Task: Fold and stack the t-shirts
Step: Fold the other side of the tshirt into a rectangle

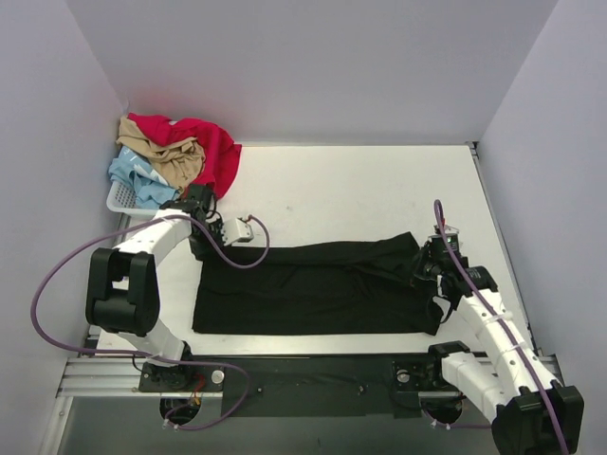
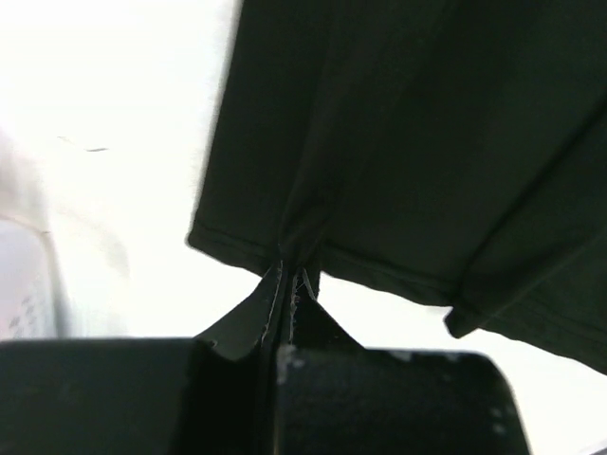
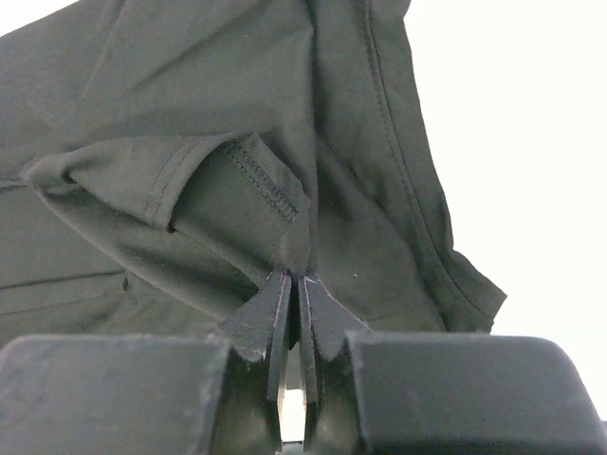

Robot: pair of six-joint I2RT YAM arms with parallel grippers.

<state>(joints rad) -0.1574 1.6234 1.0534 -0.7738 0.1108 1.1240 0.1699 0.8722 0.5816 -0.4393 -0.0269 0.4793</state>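
Note:
The black t-shirt (image 1: pixel 313 286) lies as a long folded band across the near part of the table, no print showing. My left gripper (image 1: pixel 202 248) is shut on its far left corner; in the left wrist view the jaws (image 2: pixel 292 275) pinch the hem of the black cloth (image 2: pixel 398 142). My right gripper (image 1: pixel 429 265) is shut on its right end; in the right wrist view the jaws (image 3: pixel 294 277) pinch a fold of the black cloth (image 3: pixel 190 104) by a stitched sleeve hem. Red (image 1: pixel 213 147), tan (image 1: pixel 171 156) and pale blue (image 1: pixel 133 178) t-shirts are piled at the far left.
A white lattice basket (image 1: pixel 121 202) holds the pile of shirts in the far left corner. White walls close in the table on three sides. A metal rail (image 1: pixel 313 374) runs along the near edge by the arm bases.

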